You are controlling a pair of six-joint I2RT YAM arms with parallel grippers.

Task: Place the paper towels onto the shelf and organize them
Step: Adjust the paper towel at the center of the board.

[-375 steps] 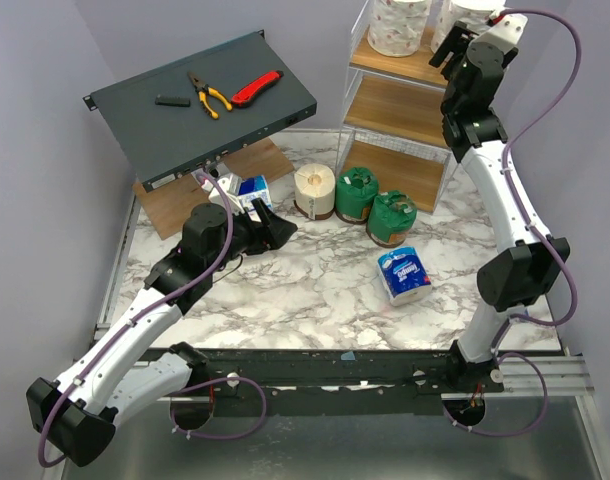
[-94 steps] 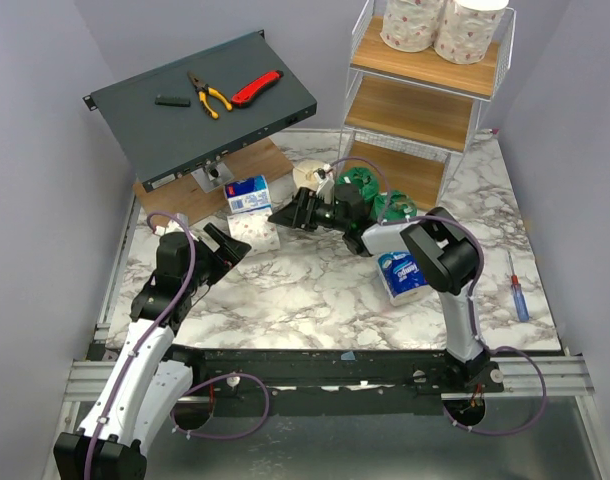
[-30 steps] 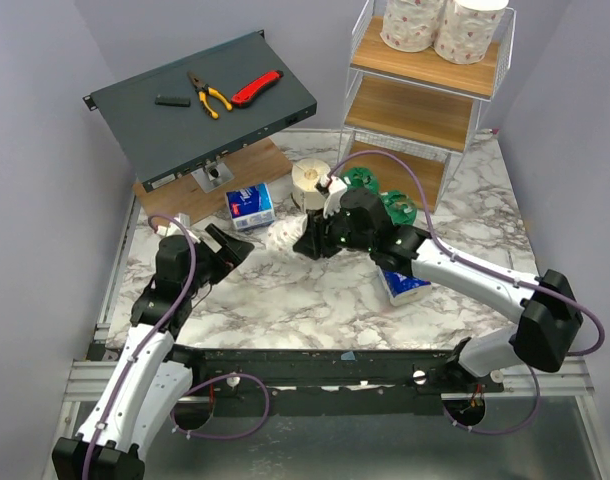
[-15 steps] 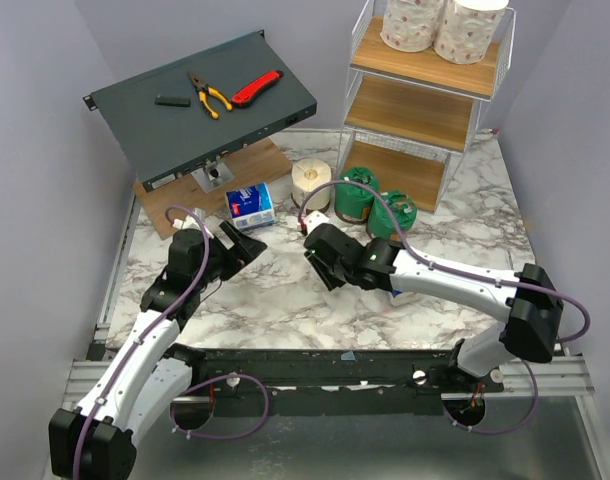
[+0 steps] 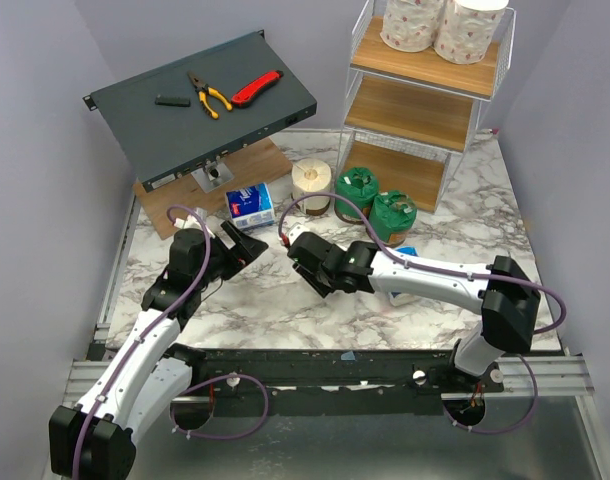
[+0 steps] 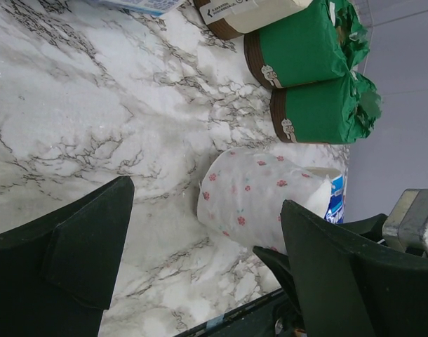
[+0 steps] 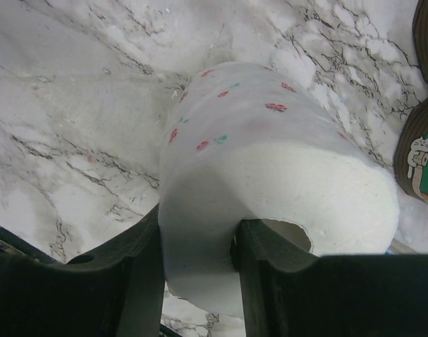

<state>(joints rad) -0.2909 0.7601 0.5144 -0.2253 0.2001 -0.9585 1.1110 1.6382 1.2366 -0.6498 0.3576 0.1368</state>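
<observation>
A dark grey metal box (image 5: 185, 125) stands tilted, its top face sloping. On that face lie, left to right, a small black block (image 5: 172, 100), yellow-handled pliers (image 5: 209, 95) and a red knife (image 5: 256, 88). A flat wooden board (image 5: 157, 207) lies beneath the box, on the marble tabletop (image 5: 285, 300).

Marble counter (image 5: 285, 300): shelf (image 5: 410, 110) stands far right, two printed rolls (image 5: 415, 22) side by side on its top tier. On the counter just in front of it, left to right: cream roll (image 5: 312, 186), two green rolls (image 5: 357, 193), all upright. Blue-and-white pack (image 5: 250, 204) further left, beside wooden board (image 5: 175, 205) under the slanted grey box (image 5: 200, 105).
</observation>
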